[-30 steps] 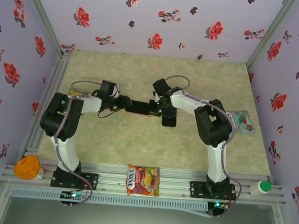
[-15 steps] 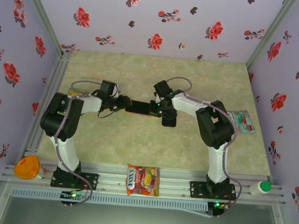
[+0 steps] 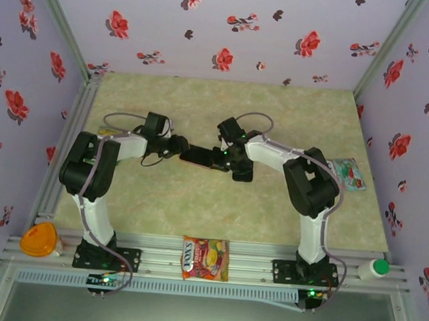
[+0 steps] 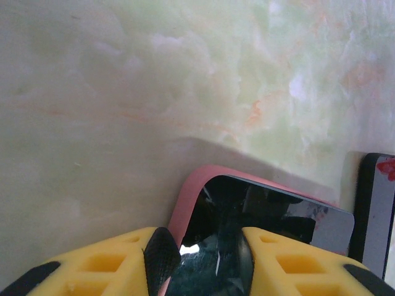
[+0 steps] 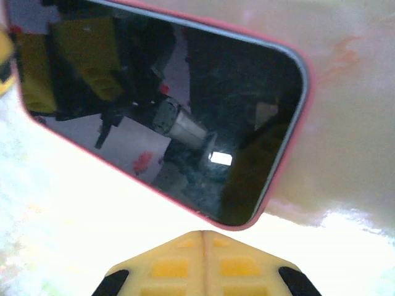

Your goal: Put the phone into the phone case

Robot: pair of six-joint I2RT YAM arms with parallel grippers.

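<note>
Orange tub point(image 3: 38, 239) sits nearest me at the left end of the front rail, with a sweets packet point(image 3: 205, 259) at the rail's middle and a white bottle point(image 3: 376, 269) at its right end. Beyond the rail, both arms reach inward over the pale green marbled worktop point(image 3: 195, 211) and meet around its middle.

I see the phone point(image 3: 200, 157) lying flat there between them, its dark glass facing up and seated in the pink phone case point(image 4: 185, 203), whose rim runs round its edge. My left gripper point(image 4: 200, 259) has its jaws part closed across the near end of the cased phone, one pad against the pink rim. My right gripper point(image 5: 203, 259) has its jaws pressed together, holding nothing, just off the phone's rounded corner.

A black flat slab point(image 3: 242, 170) lies just beside the right gripper. A green packet point(image 3: 347, 174) sits by the right wall, and the flowered back wall point(image 3: 226, 26) stands behind.
</note>
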